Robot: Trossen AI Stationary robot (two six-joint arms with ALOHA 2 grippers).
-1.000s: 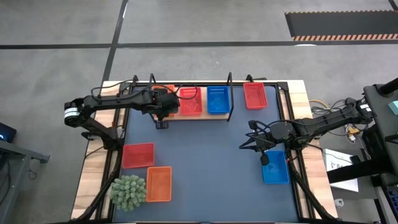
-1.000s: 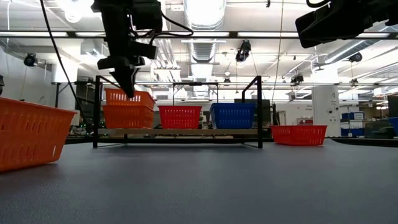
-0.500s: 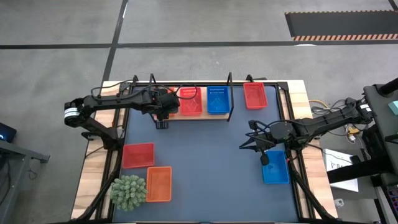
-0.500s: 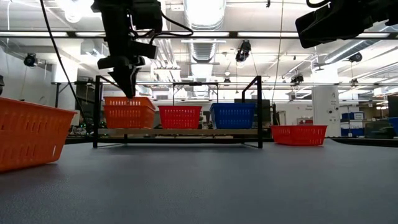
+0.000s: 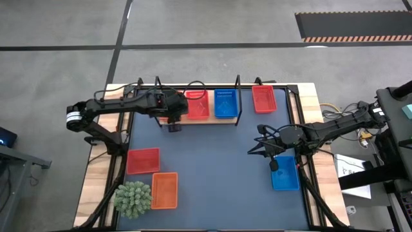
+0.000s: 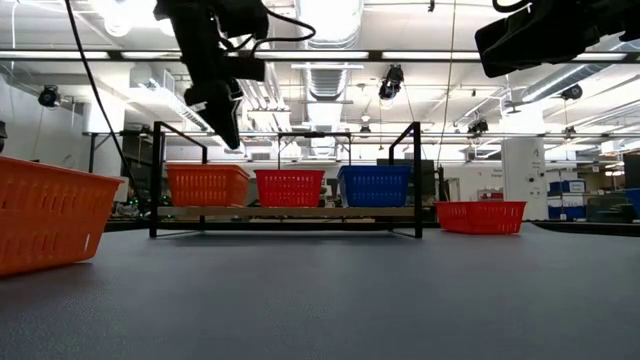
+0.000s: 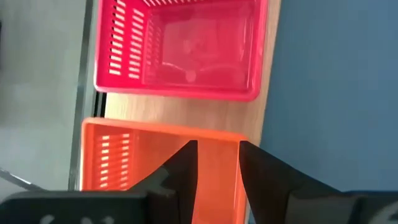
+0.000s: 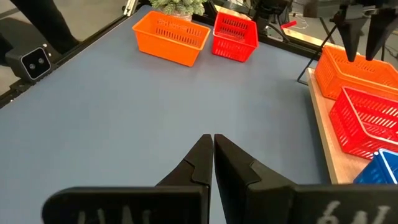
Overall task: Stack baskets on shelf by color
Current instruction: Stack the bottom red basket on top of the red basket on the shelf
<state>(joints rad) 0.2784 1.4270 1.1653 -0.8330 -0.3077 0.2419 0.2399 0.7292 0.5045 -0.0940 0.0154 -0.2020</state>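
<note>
Orange basket (image 7: 161, 165) on shelf (image 6: 290, 212): light, stiff mesh plastic; best taken by a rim wall. Left hand (image 7: 214, 168) parted, empty, above it. Right hand (image 8: 212, 155) closed, empty.

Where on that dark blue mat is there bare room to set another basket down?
The middle of the dark blue mat is bare, between the wooden shelf and the mat's near edge. It is crowded at one near corner: red mesh basket, orange mesh basket, green spiky ball. A blue mesh basket fills the opposite side.
</note>
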